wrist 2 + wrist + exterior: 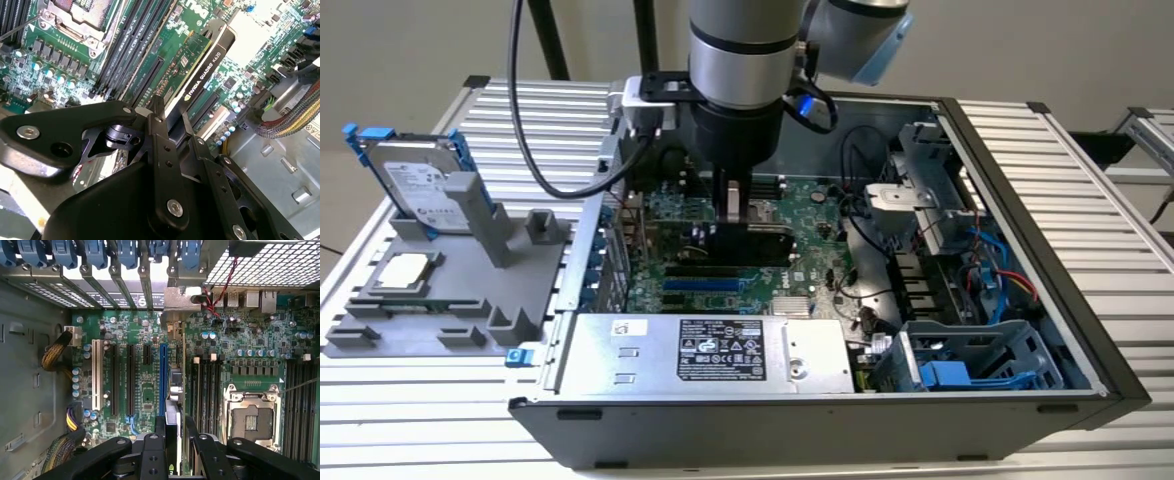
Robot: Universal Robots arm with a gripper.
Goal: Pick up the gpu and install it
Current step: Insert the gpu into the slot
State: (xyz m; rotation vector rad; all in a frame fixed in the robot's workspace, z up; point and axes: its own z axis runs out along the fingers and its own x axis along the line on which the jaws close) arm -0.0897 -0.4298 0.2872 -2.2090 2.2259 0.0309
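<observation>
case [1014,200] open on the table | motherboard [145,390] inside | gripper [740,215] closed on gpu [202,67], held edge-down above the slots, near the case's far-left wall | step: seating; needs alignment with blue slot [163,380] | obstacles: cables [295,117], memory slots [205,385] beside | hard drive [414,185] at the exterior view's left

The open computer case [1067,250] gives access from above. The arm's gripper [736,215] stands inside it, clamped on the gpu [200,75], which is edge-on over the motherboard [145,390]. The power supply [707,355] and drive cage [974,365] close in one side. Cable bundles [55,357] line the case wall. The slots beside the card stand bare.
</observation>
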